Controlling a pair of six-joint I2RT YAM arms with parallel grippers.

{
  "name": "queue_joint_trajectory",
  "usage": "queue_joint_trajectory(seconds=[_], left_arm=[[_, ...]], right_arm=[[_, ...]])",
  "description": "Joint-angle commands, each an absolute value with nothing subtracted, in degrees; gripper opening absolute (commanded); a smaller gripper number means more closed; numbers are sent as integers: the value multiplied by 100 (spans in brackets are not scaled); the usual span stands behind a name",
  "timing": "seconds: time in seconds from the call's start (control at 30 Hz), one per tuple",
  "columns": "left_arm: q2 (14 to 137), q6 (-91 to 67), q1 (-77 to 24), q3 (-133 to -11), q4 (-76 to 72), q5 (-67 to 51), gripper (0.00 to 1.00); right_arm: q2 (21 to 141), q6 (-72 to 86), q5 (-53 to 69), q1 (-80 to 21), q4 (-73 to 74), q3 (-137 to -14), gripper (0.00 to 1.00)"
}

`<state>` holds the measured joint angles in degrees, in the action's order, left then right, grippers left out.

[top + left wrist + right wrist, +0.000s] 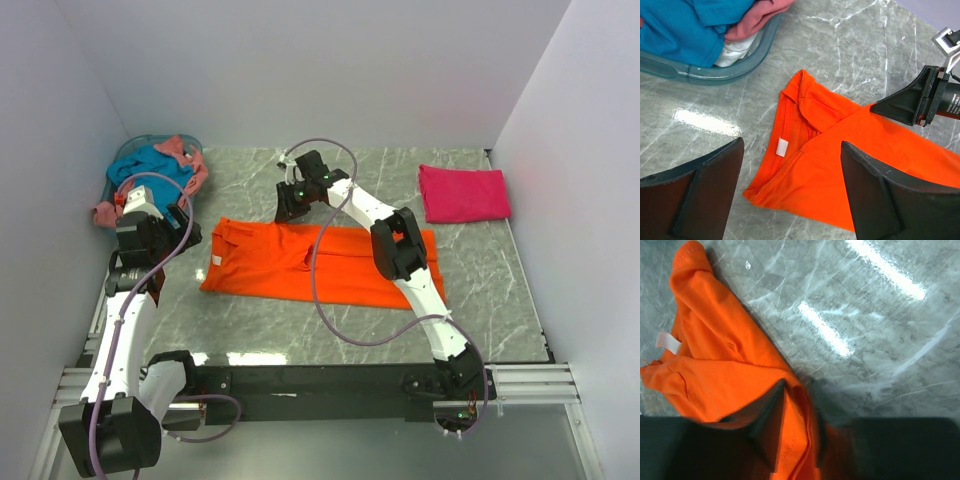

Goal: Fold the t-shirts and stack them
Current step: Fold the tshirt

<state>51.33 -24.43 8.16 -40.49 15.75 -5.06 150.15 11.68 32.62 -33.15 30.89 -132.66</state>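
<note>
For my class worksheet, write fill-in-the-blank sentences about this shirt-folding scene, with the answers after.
The orange t-shirt is pinched by the ___.
The left gripper, above its collar, stands ___.
The folded magenta t-shirt lies at the table's far ___ corner.
The teal t-shirt sits in the ___.
Answers: right gripper; open; right; basket.

Bright, even overhead light here. White glare streaks flash off the glossy counter [900, 350], shadows are soft, and the right pincer [797, 395] up close blurs dark.
</note>
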Motion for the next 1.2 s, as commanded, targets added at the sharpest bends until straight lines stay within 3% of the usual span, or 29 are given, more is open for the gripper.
queue_joint_trajectory(seconds=[0.0,0.17,0.27,1.17], left_arm=[[5106,-2320,844,-4140,1415,-457,83],[5098,-2320,853,-4140,1415,-457,83],[5098,-2320,852,-4148,1415,-457,83],[5124,-2320,852,-4140,1415,-545,83]], right_arm=[[14977,1125,3348,-3287,2962,-13438,30],[14801,1107,3392,-3252,2725,-13298,10],[14704,1064,3384,-3226,2681,-13272,8],[13685,431,3630,-3445,2329,-12121,6]])
